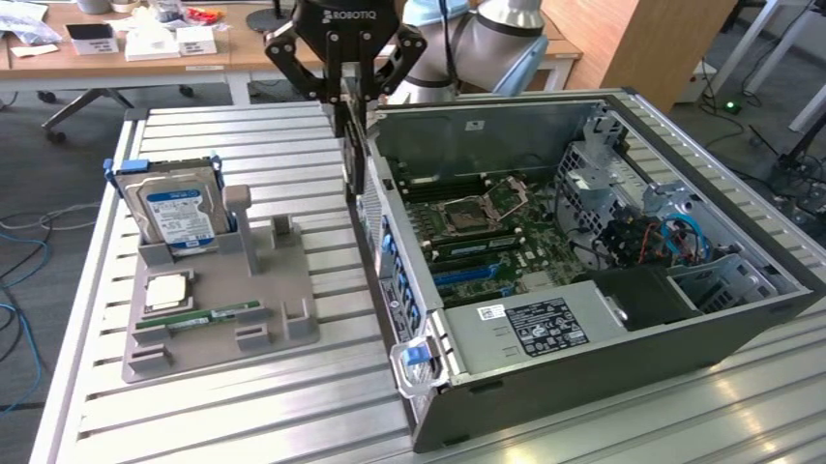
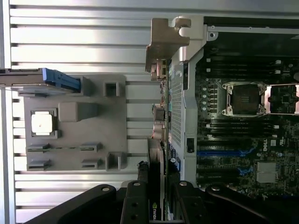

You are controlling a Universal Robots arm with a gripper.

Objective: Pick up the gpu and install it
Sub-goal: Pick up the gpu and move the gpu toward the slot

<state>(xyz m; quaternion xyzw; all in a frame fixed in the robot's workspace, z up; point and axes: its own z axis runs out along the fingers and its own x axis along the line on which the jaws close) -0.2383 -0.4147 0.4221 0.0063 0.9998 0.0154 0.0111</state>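
- Slatted metal table [image 1: 258,406]. An open computer case [image 1: 722,319] lies on its side on it. An office desk [image 1: 155,60] stands behind the case.
- A grey parts fixture [image 1: 220,319] sits beside the case's rear wall, with bare slats between them. The case is open on top, exposing the motherboard [image 1: 478,222].
- The gripper [image 1: 351,101] hangs above the case's rear wall, jaws pinching the gpu [image 1: 351,159]. The card hangs edge-on just outside that wall, its silver bracket at the end away from the fingers.

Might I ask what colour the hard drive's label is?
The label is mostly blue, clearest in exterior view.
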